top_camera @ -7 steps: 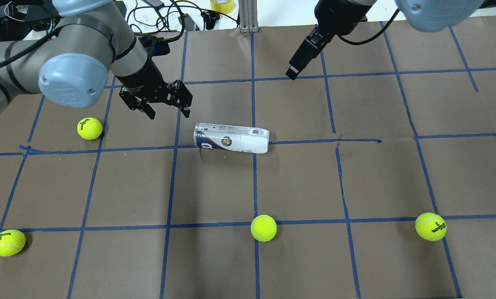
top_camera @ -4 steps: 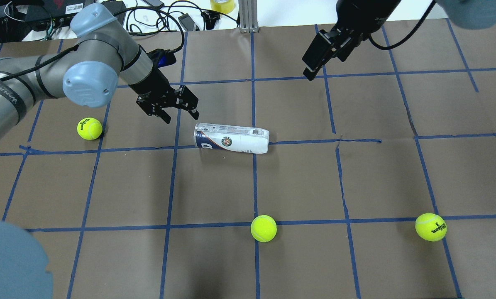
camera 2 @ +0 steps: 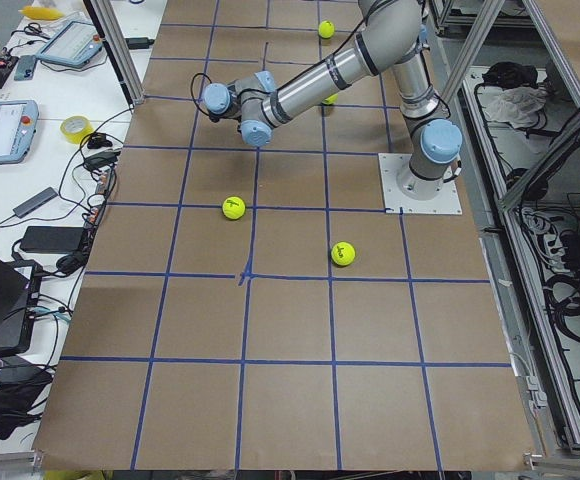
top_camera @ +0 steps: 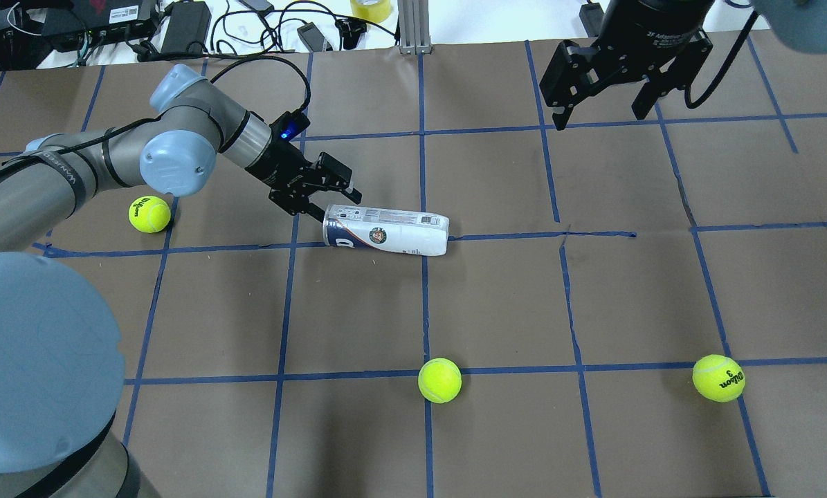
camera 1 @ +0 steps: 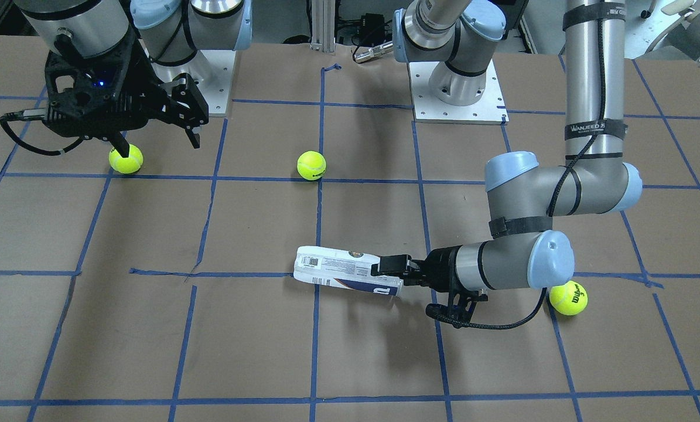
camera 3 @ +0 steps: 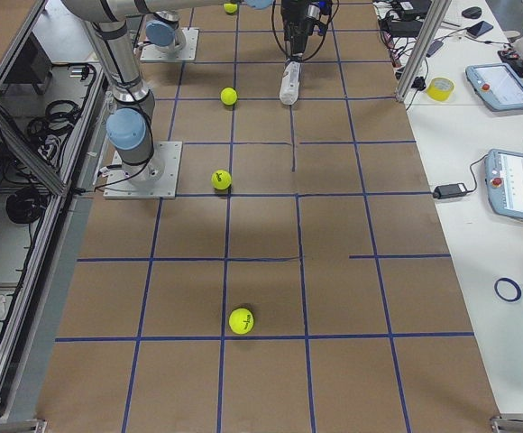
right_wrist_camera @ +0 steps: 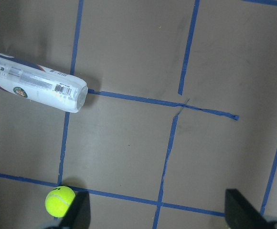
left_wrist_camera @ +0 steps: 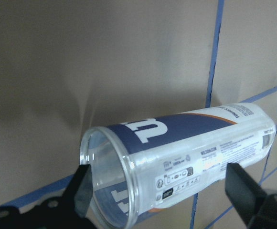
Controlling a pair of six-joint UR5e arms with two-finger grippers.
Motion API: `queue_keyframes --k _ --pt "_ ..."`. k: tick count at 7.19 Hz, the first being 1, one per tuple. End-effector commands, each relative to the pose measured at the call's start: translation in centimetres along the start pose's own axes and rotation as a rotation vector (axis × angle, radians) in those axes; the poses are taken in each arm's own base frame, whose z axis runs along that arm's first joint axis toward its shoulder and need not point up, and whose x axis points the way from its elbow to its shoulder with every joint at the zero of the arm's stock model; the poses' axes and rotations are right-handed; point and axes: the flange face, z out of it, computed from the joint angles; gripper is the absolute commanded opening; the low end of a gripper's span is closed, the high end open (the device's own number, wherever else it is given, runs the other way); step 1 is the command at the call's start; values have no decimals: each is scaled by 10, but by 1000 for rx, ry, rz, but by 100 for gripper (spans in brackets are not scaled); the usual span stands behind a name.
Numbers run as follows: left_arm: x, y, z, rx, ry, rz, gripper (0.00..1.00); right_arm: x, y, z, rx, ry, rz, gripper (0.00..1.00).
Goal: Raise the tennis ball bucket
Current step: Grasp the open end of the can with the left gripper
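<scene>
The tennis ball bucket (top_camera: 385,230), a clear can with a white and navy label, lies on its side on the brown table; it also shows in the front view (camera 1: 347,272). Its open end points at my left gripper (top_camera: 331,205), which is low and open. In the left wrist view the fingers (left_wrist_camera: 243,191) straddle the open end of the bucket (left_wrist_camera: 176,162) without closing on it. My right gripper (top_camera: 601,114) is open and empty, high over the far right of the table. Its wrist view shows the bucket (right_wrist_camera: 36,88) at the upper left.
Yellow-green tennis balls lie on the table: one (top_camera: 149,214) beside my left forearm, one (top_camera: 439,380) at the front middle, one (top_camera: 718,377) at the front right. Blue tape lines grid the table. Cables and gear lie beyond the far edge (top_camera: 247,28).
My left gripper has dropped and moved right, from beside the bucket to its open end. My right gripper has moved right and turned, so both fingers now show apart. The bucket has not moved.
</scene>
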Motion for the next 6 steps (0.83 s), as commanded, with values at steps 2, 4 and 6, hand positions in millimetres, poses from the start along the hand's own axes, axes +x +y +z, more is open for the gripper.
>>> queue_keyframes --k 2,4,6 --pt "6 11 7 0 117 -30 9 6 3 -5 11 34 190 100" --pt "11 13 1 9 128 -43 0 17 9 -9 13 134 261 100" --pt "35 20 -20 38 171 -102 0 18 9 -13 35 132 269 100"
